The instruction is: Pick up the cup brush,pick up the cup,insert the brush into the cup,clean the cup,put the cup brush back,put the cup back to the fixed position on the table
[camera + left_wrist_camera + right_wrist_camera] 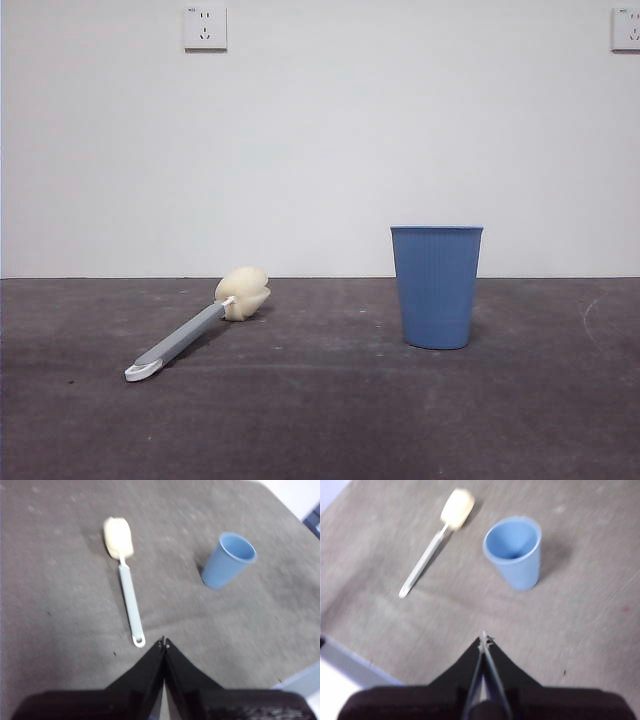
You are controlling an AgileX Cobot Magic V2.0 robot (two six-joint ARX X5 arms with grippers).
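The cup brush [195, 330] lies flat on the table [320, 420] at the left, its cream sponge head away from me and its white loop end nearer. The blue ribbed cup [436, 286] stands upright to its right. In the left wrist view, my left gripper [164, 642] is shut and empty above the table, near the loop end of the brush [127, 587], with the cup [227, 561] further off. In the right wrist view, my right gripper [484, 639] is shut and empty, hovering short of the cup [515, 552]; the brush [435, 540] lies beyond.
A white wall with two sockets [205, 27] stands behind the table. The table's edge shows in the right wrist view [350, 662] and in the left wrist view [300, 680]. Neither arm shows in the front view.
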